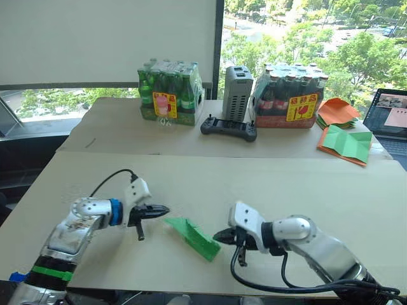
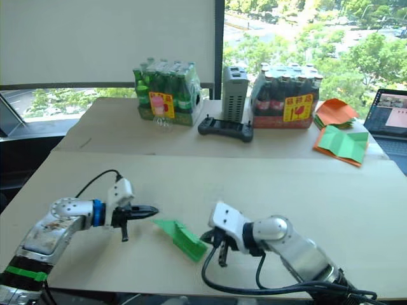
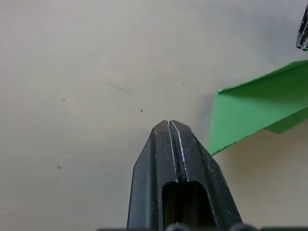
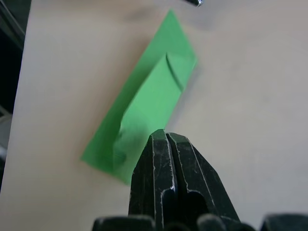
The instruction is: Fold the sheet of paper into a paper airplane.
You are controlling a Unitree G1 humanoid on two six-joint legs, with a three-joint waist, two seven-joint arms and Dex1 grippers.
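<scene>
- My two head eyes look forward and down over both my arms, taking in the table point(image 1: 356, 197) out to the window point(image 1: 305, 38); both show one scene, slightly offset.
- My left wrist camera looks along my left gripper point(image 3: 168, 126), close above the tabletop, with an edge of the sheet of paper point(image 3: 250, 108) beside it.
- My right wrist camera looks along my right gripper point(image 4: 165, 135), close over that same sheet, which the head eyes share.
</scene>
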